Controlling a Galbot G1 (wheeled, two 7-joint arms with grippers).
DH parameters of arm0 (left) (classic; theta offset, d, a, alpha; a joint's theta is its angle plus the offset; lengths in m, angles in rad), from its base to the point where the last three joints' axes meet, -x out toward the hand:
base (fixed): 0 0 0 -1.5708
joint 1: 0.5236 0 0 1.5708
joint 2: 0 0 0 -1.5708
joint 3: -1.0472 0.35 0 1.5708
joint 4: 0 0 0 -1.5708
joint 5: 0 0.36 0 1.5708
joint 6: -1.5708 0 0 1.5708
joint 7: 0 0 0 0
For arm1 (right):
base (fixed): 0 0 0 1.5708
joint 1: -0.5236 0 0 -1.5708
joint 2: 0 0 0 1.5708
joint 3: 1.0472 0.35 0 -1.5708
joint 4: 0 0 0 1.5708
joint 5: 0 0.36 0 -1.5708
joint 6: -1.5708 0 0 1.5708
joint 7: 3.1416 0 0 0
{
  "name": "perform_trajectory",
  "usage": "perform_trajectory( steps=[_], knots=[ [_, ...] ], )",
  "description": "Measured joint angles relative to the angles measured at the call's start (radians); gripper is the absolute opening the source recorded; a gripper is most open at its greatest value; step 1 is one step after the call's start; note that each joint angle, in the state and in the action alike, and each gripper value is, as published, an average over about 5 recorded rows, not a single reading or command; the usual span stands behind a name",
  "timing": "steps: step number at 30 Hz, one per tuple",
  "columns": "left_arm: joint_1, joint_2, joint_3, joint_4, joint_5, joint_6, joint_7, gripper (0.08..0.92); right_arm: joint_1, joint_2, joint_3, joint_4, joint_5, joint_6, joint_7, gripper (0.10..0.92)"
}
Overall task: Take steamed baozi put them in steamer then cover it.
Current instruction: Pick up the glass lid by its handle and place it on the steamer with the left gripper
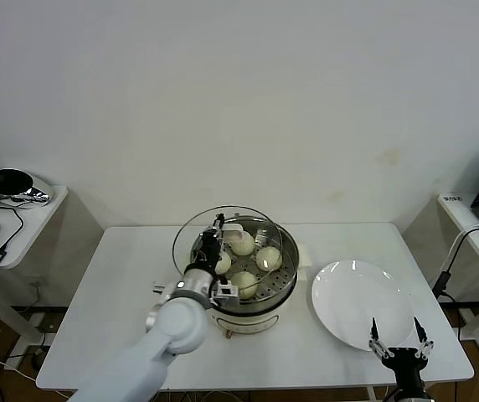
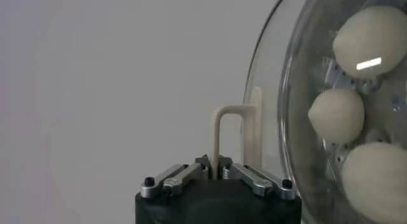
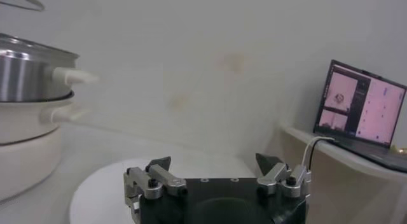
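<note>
At the table's near right edge, the right gripper hovers with jaws spread wide and empty, beside a white plate. Centre table, the left gripper pinches the glass cover by its cream handle, holding it tilted over the steamer, where four baozi sit.
</note>
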Motion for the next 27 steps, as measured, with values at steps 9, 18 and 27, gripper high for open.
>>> perform_trajectory(
  steps=[9, 18, 27],
  knots=[
    [-0.004, -0.084, 0.021, 0.068, 0.072, 0.010, 0.002, 0.149, 0.004, 0.001, -0.005, -0.007, -0.003, 0.001, 0.000, 0.823],
    [0.008, -0.125, 0.024, 0.093, 0.122, 0.011, 0.003, 0.149, 0.004, 0.001, -0.007, -0.011, -0.004, 0.004, 0.000, 0.823],
    [0.027, -0.136, 0.021, 0.098, 0.146, 0.010, 0.007, 0.149, 0.003, 0.001, -0.010, -0.013, -0.006, 0.006, 0.000, 0.823]
  ],
)
